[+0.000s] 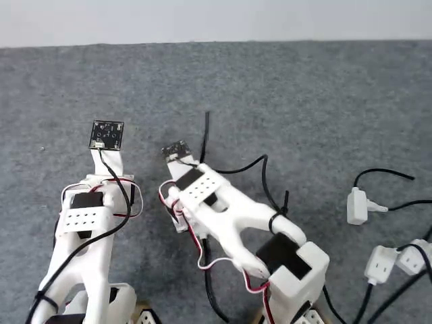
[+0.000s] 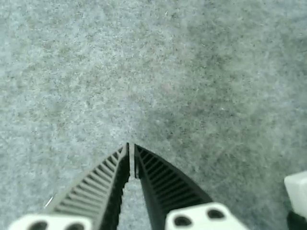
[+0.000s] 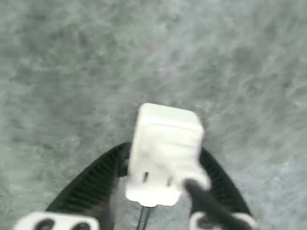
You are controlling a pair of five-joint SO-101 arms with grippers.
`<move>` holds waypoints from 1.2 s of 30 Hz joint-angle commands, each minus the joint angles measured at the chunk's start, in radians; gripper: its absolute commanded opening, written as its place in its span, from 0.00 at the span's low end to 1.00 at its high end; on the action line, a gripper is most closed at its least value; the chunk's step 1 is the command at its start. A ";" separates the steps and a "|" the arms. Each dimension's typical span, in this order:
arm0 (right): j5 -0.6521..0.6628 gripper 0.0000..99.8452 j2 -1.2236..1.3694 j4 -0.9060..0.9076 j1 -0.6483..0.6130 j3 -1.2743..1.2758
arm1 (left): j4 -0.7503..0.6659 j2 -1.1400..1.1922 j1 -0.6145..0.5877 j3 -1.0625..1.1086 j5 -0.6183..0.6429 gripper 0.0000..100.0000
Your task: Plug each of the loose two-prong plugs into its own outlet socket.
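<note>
At the left of the grey carpet [image 1: 304, 94], left gripper [image 2: 131, 146] is pinched closed, empty. Centre: right gripper [image 3: 163, 149] clamps a white outlet socket [image 3: 168, 129], two slots showing, black cord [image 3: 211, 201] attached. Far right: white outlet socket with a white plug [image 1: 356, 206] in its right side; two white connectors [image 1: 380, 264] touch just nearer the arms.

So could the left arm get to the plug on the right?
Probably not easily. The plug lies at the far right, and the right arm, holding a socket, stretches across between it and the left arm, whose gripper is shut and empty.
</note>
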 commanded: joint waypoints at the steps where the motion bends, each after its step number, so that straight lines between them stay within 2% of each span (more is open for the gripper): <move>1: -0.012 0.01 -0.019 0.021 0.030 -0.058 | -0.020 -0.015 -0.005 -0.044 -0.008 0.02; 8: 0.014 0.01 -0.203 0.163 0.228 -0.058 | -0.020 -0.015 -0.005 -0.044 -0.008 0.02; 13: 0.183 0.01 -0.349 0.225 0.526 -0.058 | -0.020 -0.015 -0.002 -0.044 -0.008 0.02; 18: 0.262 0.01 -0.447 0.213 0.849 -0.061 | -0.020 -0.015 0.000 -0.044 -0.008 0.02; 25: 0.393 0.01 -0.470 0.199 1.219 -0.058 | -0.020 -0.015 0.002 -0.044 -0.008 0.02; 29: 0.519 0.01 -0.460 0.148 1.405 -0.057 | -0.020 -0.017 0.002 -0.044 -0.008 0.02; 33: 0.615 0.04 -0.406 0.116 1.501 -0.063 | -0.020 -0.020 0.002 -0.044 -0.008 0.02; 36: 0.621 0.15 -0.375 0.134 1.503 -0.063 | -0.020 -0.020 0.002 -0.044 -0.008 0.02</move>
